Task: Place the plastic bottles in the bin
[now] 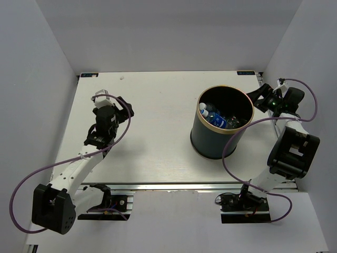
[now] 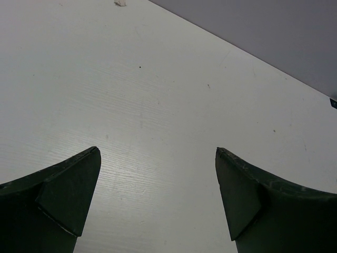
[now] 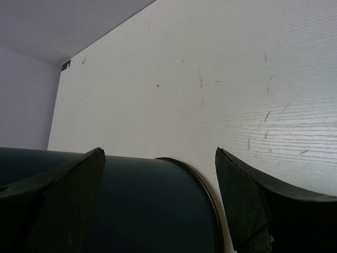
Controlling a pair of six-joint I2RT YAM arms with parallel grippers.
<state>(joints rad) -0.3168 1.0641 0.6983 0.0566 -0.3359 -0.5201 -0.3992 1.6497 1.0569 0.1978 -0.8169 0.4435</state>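
The bin [image 1: 210, 141], a black cylinder with a gold rim, stands on the right half of the white table. Inside it lie plastic bottles: a clear one with a blue label [image 1: 214, 117] and another with a dark label [image 1: 232, 122]; any others are hidden. My right gripper [image 1: 256, 101] hovers open just right of the bin's rim. The right wrist view shows the bin's dark wall [image 3: 147, 205] below the open right gripper [image 3: 158, 150]. My left gripper [image 1: 126, 107] is open over bare table at the left, and the left wrist view shows the left gripper [image 2: 158, 150] holding nothing.
A small white scrap [image 1: 121, 77] lies near the table's back edge, also in the left wrist view as the scrap [image 2: 120, 3]. Pale walls close in the table on three sides. Purple cables [image 1: 231, 138] loop off both arms, one beside the bin.
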